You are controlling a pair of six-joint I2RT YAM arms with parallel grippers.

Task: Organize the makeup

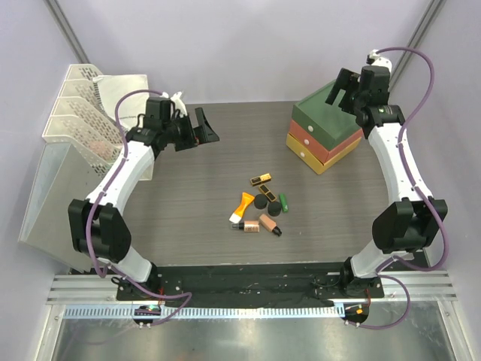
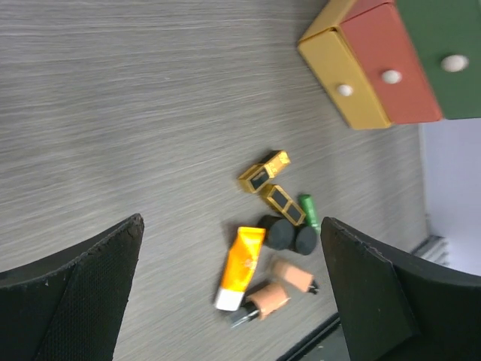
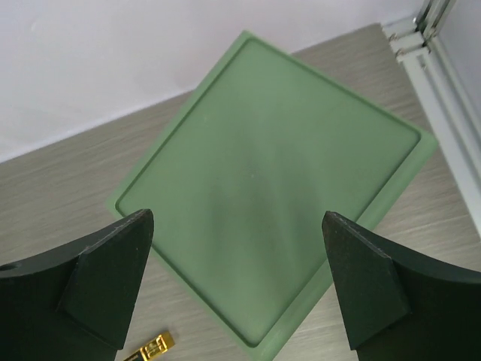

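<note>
Makeup (image 1: 261, 203) lies in a loose cluster near the middle of the worktop, a little toward the near edge and well apart from both arms. At the far side of the cluster are two black-gold sticks (image 1: 261, 179) (image 1: 267, 191), just beside each other. Nearer sit two black round compacts (image 1: 261, 201) (image 1: 274, 207), touching, with a green tube (image 1: 284, 201) just to their right. An orange tube with white cap (image 1: 242, 207) lies to their left, cap toward the near edge. Nearest the arms lie a peach bottle with black cap (image 1: 268, 223) and a second peach-coloured piece (image 1: 251, 226) beside it.

The left gripper (image 2: 231, 226) hangs above the far-left part of the worktop, fingers spread wide and holding nothing; its wrist camera looks across at the cluster. The right gripper (image 3: 237, 216) hovers over the green top of the stacked drawer box (image 1: 325, 138) at the far-right corner, fingers likewise spread and empty. A white mesh rack (image 1: 75, 113) stands off the far-left corner.
</note>
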